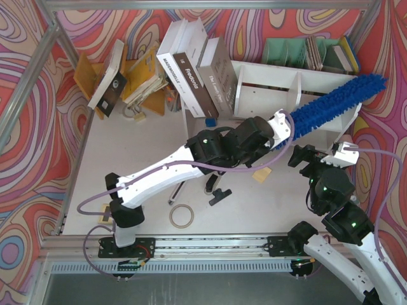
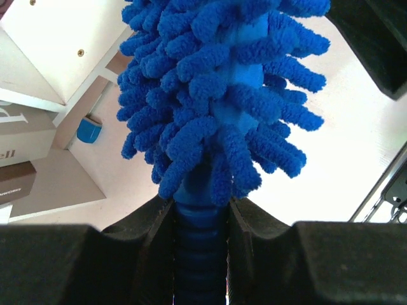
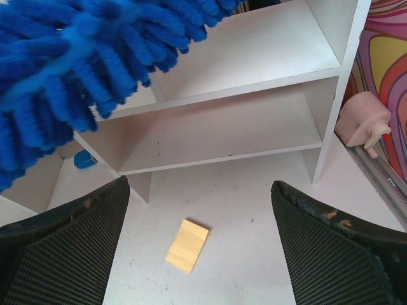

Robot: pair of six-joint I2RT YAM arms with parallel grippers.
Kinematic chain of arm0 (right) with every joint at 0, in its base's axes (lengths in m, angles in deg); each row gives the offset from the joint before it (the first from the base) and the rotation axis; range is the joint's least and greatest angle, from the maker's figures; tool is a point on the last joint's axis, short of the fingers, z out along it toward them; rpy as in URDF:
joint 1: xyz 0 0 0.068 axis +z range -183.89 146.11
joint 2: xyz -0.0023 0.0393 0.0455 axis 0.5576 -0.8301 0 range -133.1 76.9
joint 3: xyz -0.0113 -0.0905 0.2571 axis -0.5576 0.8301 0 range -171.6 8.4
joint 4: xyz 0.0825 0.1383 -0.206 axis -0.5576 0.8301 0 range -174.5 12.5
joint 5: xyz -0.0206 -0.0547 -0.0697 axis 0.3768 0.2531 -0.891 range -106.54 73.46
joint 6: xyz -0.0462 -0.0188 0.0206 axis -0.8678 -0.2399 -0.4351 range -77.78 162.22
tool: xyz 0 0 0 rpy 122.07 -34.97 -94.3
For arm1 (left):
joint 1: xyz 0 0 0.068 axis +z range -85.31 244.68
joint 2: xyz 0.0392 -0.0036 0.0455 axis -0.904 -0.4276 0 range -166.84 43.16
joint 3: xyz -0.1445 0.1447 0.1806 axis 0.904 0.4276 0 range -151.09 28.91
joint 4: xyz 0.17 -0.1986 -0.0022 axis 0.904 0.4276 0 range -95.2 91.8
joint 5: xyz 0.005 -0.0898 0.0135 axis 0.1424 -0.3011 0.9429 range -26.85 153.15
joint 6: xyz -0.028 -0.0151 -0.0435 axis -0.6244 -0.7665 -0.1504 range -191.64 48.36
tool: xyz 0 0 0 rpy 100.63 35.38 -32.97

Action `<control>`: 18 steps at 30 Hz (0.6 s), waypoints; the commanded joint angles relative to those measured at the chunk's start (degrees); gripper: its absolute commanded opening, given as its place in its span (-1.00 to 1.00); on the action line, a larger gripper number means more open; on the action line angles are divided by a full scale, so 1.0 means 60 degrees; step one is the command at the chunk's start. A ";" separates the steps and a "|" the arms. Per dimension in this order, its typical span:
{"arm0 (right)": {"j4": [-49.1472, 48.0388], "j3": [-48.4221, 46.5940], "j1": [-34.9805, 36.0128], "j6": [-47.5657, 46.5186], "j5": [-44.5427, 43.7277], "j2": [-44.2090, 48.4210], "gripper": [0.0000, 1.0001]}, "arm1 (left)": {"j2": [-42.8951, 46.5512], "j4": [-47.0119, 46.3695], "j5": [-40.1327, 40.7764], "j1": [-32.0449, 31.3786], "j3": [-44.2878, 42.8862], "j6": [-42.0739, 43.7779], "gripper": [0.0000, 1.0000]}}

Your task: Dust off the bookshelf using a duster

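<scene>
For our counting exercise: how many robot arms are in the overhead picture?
2. The left arm stretches from the near-left base toward the bookshelf, holding the duster; the right arm stands near right. None seems hidden.

White table (image 1: 121, 152) is carrying the bookshelf (image 3: 254, 121) at the back. Yellow note pad (image 3: 187, 245) and tape ring (image 1: 181, 216) are lying in front of it, and a pink dispenser (image 3: 362, 121) is sitting by the shelf's right side.

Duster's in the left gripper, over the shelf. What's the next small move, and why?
Likely a short sideways sweep of the left gripper along the bookshelf top: it is shut on the handle of the duster, whose head lies across the shelf's right end. The right gripper is open and empty.
</scene>
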 commanded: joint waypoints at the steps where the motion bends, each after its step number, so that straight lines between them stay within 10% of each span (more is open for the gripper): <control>1: -0.0187 0.0046 -0.0020 0.0024 -0.0168 0.0030 0.63 | 0.0936 -0.1112 -0.0073 -0.0119 0.0748 0.0156 -1.00; 18: -0.0141 0.0027 -0.0019 0.0054 -0.0149 -0.0001 0.63 | 0.2702 -0.2376 0.2650 -0.0377 0.2776 -0.0187 -1.00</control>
